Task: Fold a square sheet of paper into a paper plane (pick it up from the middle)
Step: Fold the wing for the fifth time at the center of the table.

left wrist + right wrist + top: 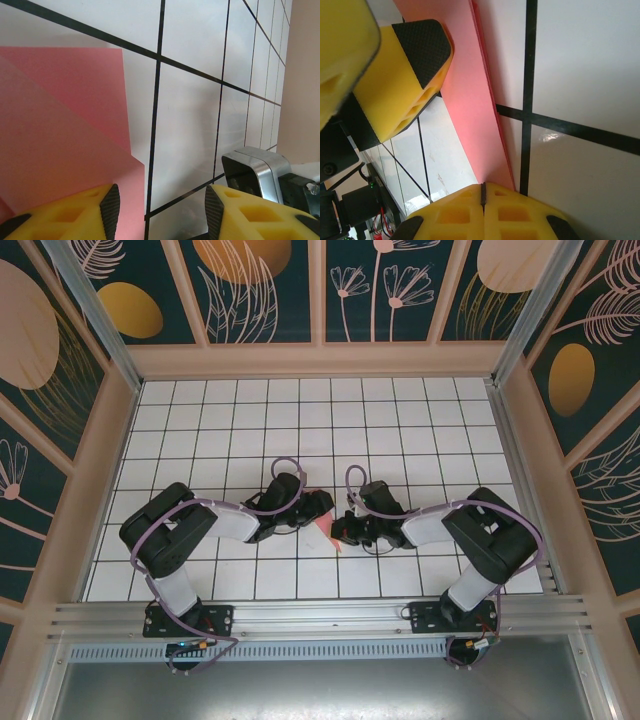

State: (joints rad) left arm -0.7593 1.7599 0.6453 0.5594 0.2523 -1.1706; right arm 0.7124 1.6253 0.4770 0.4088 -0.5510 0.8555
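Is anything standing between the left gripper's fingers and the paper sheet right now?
Nothing visible. The pink sheet of paper reaches one finger of the open left gripper, and bare white tile shows in the gap between the fingers. The right gripper is shut at the sheet's edge.

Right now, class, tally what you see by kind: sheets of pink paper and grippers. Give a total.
Paper: 1
Grippers: 2 (left gripper, right gripper)
Total: 3
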